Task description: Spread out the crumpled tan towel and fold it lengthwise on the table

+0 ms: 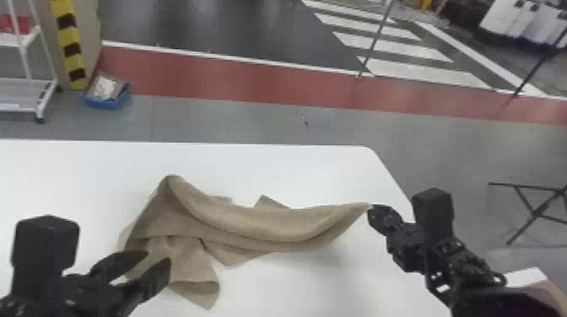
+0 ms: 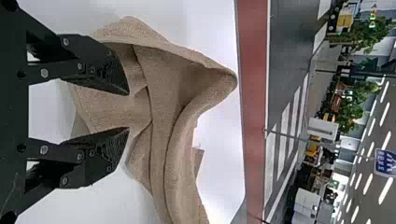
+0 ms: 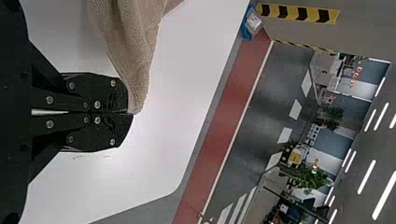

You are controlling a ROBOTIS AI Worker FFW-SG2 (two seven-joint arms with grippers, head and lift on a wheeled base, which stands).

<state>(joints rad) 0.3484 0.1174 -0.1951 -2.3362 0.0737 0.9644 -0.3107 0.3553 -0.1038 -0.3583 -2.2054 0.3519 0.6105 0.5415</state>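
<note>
one tip of the crumpled tan towel [image 1: 261,227] is clamped in the right gripper [image 3: 131,113], the rest bunched on the table [image 1: 295,168], so spreading seems the current step, and the left gripper [image 2: 128,111], fingers apart by the folds, should next pinch an edge there.

Rough, matt tan cloth towel [image 1: 261,223]; smooth white table [image 1: 295,168].
</note>
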